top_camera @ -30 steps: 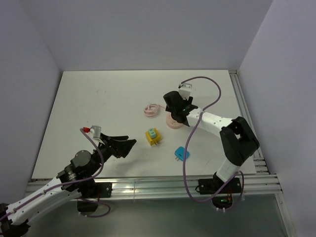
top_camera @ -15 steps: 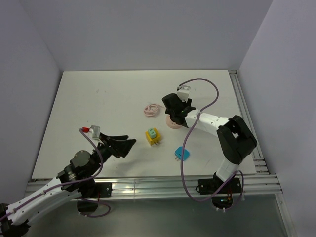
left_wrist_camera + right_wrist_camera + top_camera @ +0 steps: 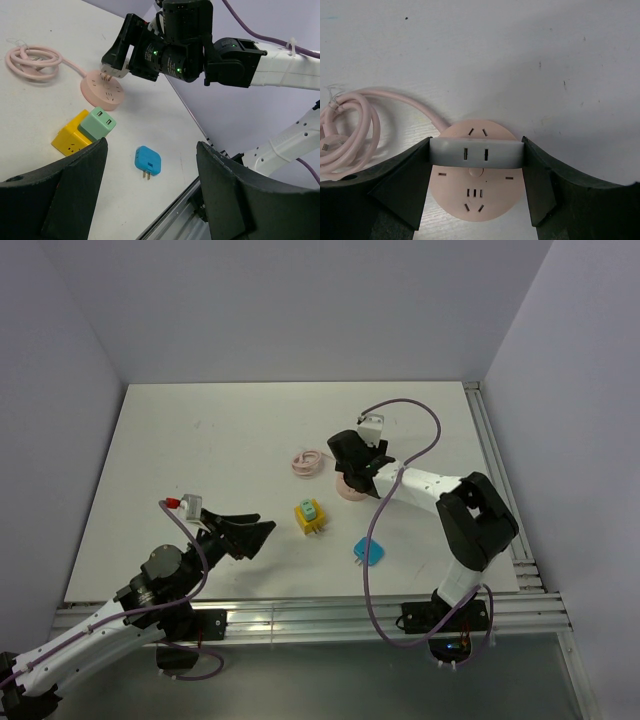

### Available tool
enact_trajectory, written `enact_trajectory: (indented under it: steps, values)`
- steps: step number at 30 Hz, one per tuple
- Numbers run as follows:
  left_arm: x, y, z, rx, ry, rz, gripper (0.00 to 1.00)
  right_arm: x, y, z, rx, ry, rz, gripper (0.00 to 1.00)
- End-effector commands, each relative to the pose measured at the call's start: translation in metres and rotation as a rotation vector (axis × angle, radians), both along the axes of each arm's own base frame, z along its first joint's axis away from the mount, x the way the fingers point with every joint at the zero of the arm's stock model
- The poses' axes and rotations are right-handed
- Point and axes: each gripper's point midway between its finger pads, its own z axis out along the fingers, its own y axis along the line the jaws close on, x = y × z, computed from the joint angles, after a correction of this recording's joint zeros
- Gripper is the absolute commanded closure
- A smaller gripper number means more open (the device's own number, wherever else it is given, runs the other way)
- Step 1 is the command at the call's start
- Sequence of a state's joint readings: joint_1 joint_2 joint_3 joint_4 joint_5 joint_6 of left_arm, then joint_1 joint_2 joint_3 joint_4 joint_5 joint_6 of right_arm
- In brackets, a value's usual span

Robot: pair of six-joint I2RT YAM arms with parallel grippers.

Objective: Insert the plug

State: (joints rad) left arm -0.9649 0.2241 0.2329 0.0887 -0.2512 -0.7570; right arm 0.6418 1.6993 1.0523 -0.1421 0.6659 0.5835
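The right gripper [image 3: 352, 465] clamped the pale grey rectangular plastic plug [image 3: 476, 154] at centre frame, directly above the round pink power socket [image 3: 479, 197]. Best to square the prongs with the slots, then descend vertically. The left gripper [image 3: 252, 533], lower left, gaped wide, empty.

Table [image 3: 200, 450] — matt white, speckled. Socket [image 3: 476, 192], cord [image 3: 308, 462] and plug [image 3: 476, 154] look smooth matt plastic; blue adapter [image 3: 148, 161] slightly glossy; rail [image 3: 300, 612] along the lower frame — brushed metal.
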Motion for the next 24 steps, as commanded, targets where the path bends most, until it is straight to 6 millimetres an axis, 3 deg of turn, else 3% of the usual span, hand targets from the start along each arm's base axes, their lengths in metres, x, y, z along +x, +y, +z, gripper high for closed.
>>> enact_trajectory:
  steps: [1, 24]
  values:
    - [-0.0025, -0.0025, 0.0088, -0.039, -0.015, -0.018, 0.23, 0.0093, 0.0008, 0.007, -0.008, -0.049, -0.021, 1.0]
    - [-0.0034, -0.0018, 0.0079, -0.038, -0.015, -0.019, 0.23, 0.0137, 0.0004, -0.0006, -0.021, -0.039, -0.025, 1.0]
